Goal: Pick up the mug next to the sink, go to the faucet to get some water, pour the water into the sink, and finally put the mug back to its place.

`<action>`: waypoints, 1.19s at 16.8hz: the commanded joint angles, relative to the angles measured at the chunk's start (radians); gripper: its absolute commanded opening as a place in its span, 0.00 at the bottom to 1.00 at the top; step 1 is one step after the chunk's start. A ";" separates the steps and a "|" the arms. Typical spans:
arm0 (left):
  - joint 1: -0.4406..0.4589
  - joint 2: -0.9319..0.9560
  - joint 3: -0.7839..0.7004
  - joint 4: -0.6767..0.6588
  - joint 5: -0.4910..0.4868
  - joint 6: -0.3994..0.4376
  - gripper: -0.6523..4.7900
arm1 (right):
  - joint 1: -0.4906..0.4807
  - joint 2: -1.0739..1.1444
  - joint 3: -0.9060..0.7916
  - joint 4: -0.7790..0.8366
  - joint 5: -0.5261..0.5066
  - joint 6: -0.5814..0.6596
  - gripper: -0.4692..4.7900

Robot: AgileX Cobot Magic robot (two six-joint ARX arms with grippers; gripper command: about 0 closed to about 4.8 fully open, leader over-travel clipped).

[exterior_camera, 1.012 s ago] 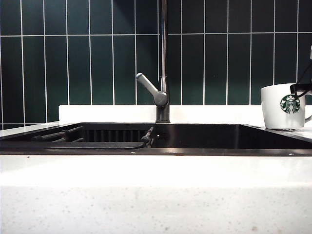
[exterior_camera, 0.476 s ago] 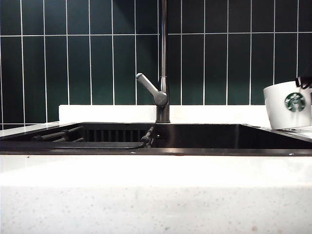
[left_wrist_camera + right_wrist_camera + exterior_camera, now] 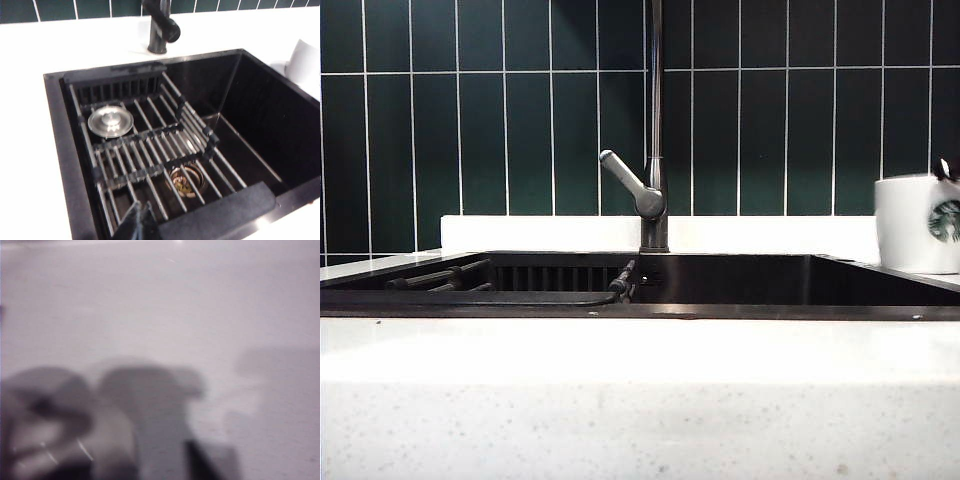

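Mug (image 3: 920,224) now upright on bench (image 3: 640,350) at 3 o'clock of sink (image 3: 740,281), shifted right. Right claw blurred, state unclear; likely placed. Left claw (image 3: 136,225) clenched over sink.

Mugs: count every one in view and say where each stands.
1. The mug stands on the counter right of the sink, partly cut off by the exterior view's edge; others could lie beyond it.

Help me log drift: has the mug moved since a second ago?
Yes. The mug has slid right along the counter, farther from the faucet, and is now partly cut off by the frame edge.
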 commanded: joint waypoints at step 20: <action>0.000 0.048 0.000 0.150 -0.116 -0.048 0.11 | 0.084 -0.651 -0.008 -0.406 -0.001 0.014 0.19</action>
